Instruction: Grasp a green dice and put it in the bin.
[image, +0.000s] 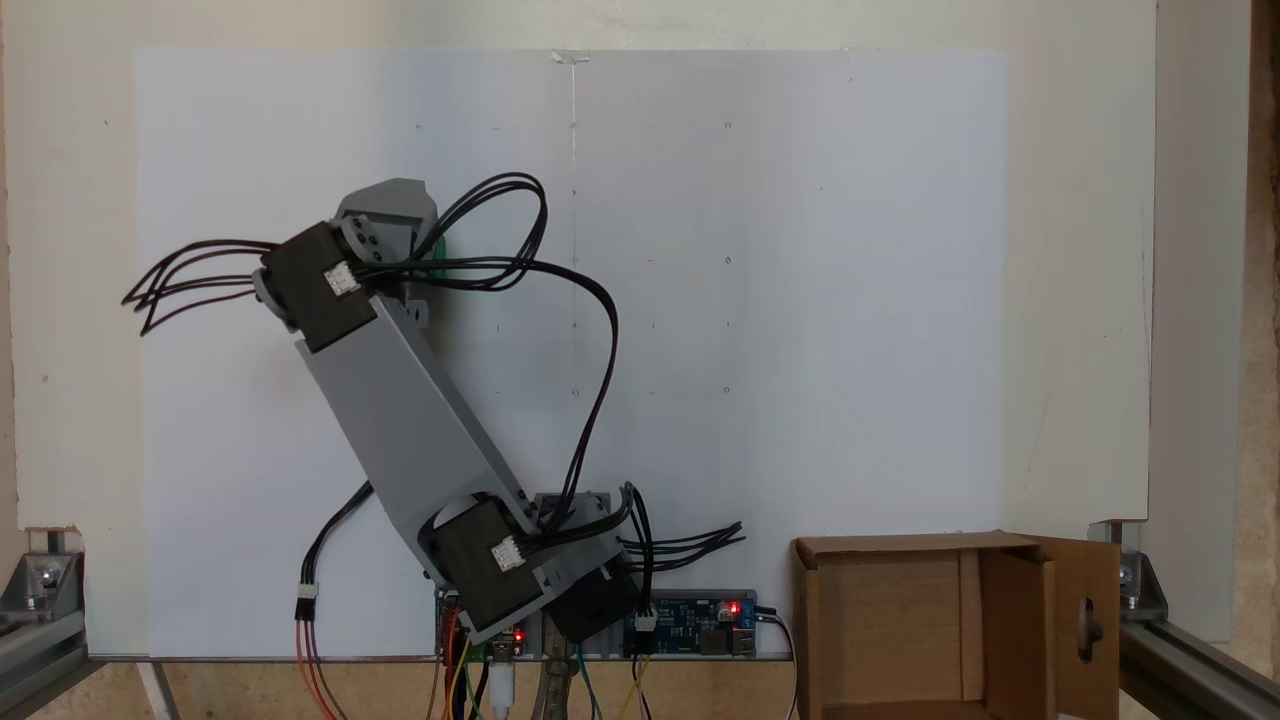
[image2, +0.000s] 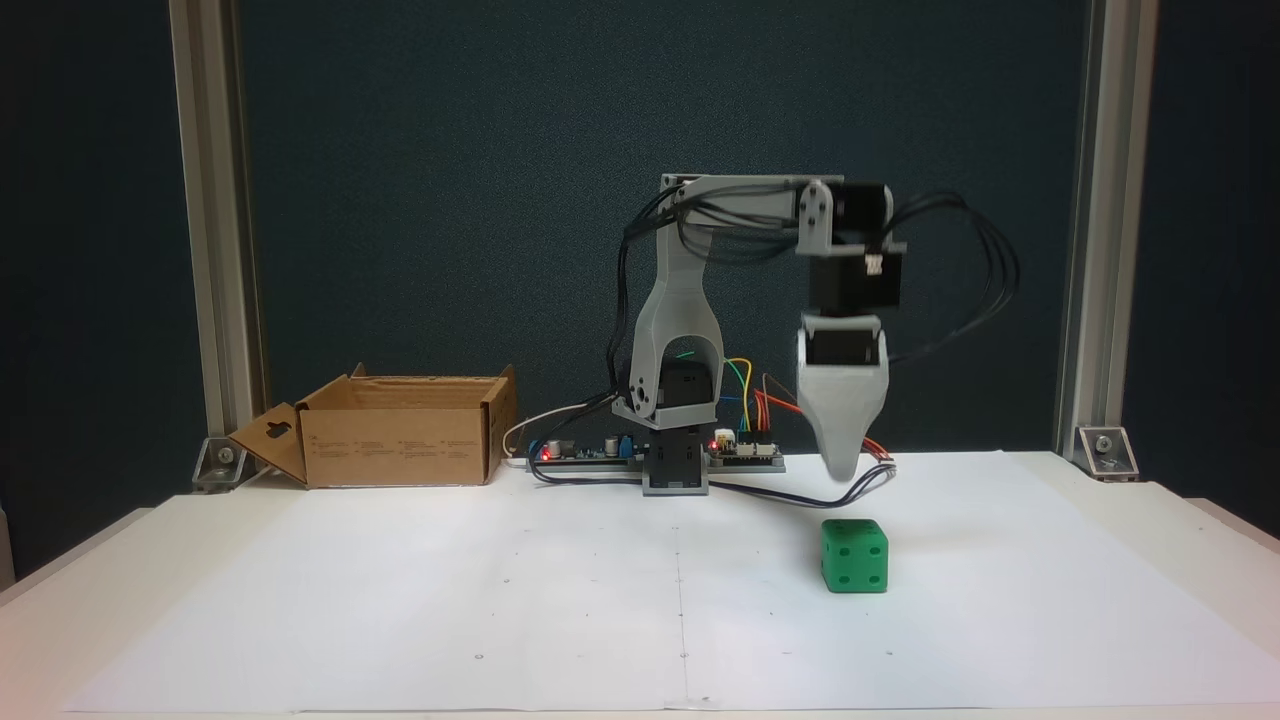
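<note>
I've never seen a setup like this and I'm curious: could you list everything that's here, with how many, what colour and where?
Dice: one, bright green, on the white paper, right of centre in the front fixed view, just below the gripper tip.
Cardboard box: one, brown, open, flaps out, at the back left of the table in that view; lower right in the view from above.
Paper sheet: one, white, covering the table top.
Circuit boards: two, with small red lights, beside the arm's base.
Metal posts: two, silver, at the back corners.
Arm: one, grey with black motors and cables.
Gripper: one, grey, pointing down above the dice.
</note>
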